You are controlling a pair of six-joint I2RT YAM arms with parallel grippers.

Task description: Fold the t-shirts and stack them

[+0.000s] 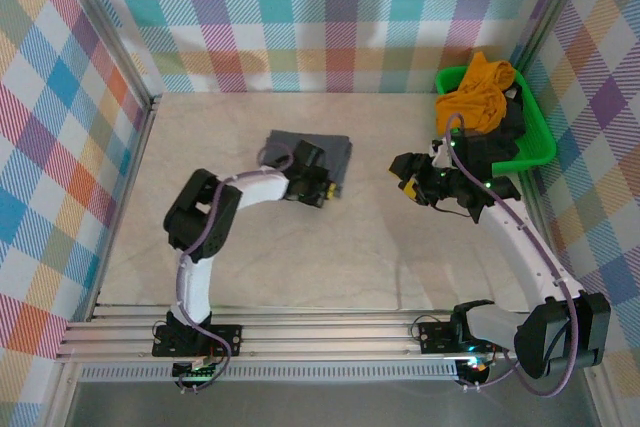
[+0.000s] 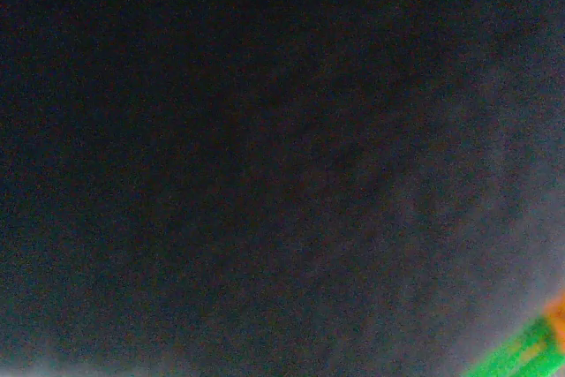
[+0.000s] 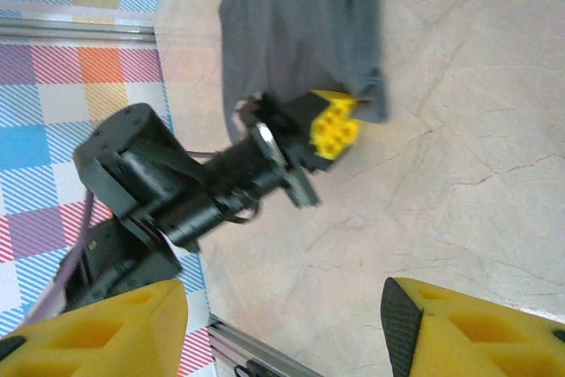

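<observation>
The slate-grey t-shirt (image 1: 335, 152) lies folded into a small rectangle mid-table; the right wrist view shows it as a flat dark panel (image 3: 300, 33). My left gripper (image 1: 322, 190) is moving fast, gripping the shirt at its near right corner, yellow fingertips together on the cloth edge (image 3: 335, 123). Dark grey cloth (image 2: 265, 165) sits right against the left wrist camera. My right gripper (image 1: 405, 175) hovers open over bare table to the right of the shirt, with nothing between its fingers (image 3: 282, 306). The mustard-orange t-shirt (image 1: 480, 87) and the dark charcoal one (image 1: 505, 142) are bunched in the basket.
A green basket (image 1: 540, 137) stands at the far right against the checked wall; its rim (image 2: 521, 355) shows at the corner of the left wrist view. Aluminium rails (image 1: 300, 332) run along the near edge. Marble tabletop (image 1: 350, 257) stretches between the arms.
</observation>
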